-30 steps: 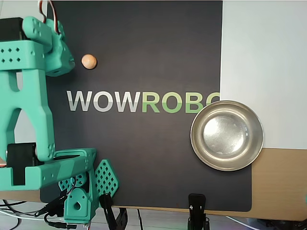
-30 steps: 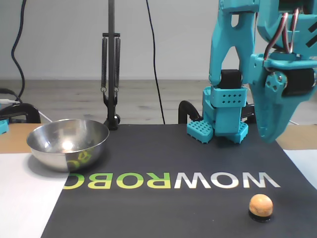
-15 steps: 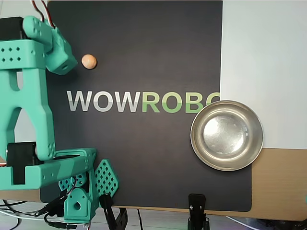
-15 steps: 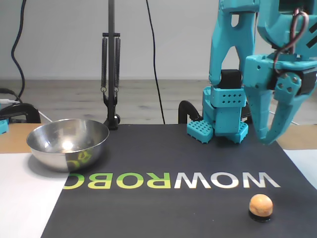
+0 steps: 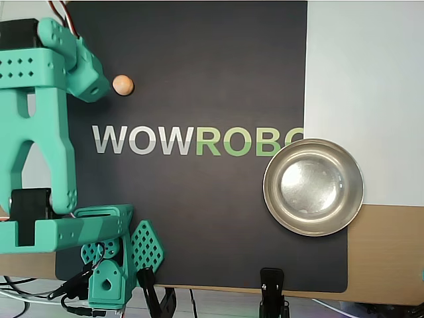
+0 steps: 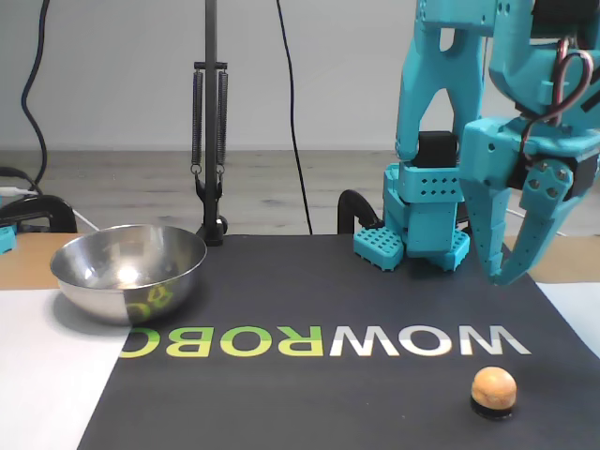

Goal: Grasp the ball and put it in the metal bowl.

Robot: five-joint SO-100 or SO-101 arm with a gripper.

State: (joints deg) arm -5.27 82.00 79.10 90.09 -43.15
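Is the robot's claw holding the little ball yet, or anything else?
No, nothing is held. The gripper hangs shut above the mat, and the ball sits alone on the mat below it, not touched.

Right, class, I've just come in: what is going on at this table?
A teal robot arm is going for the ball, which sits on the black mat near the W of its lettering. The gripper hangs above and behind the ball in the fixed view, jaws shut and pointing down, holding nothing. The metal bowl stands empty at the mat's other end, so the ball is not yet grasped.
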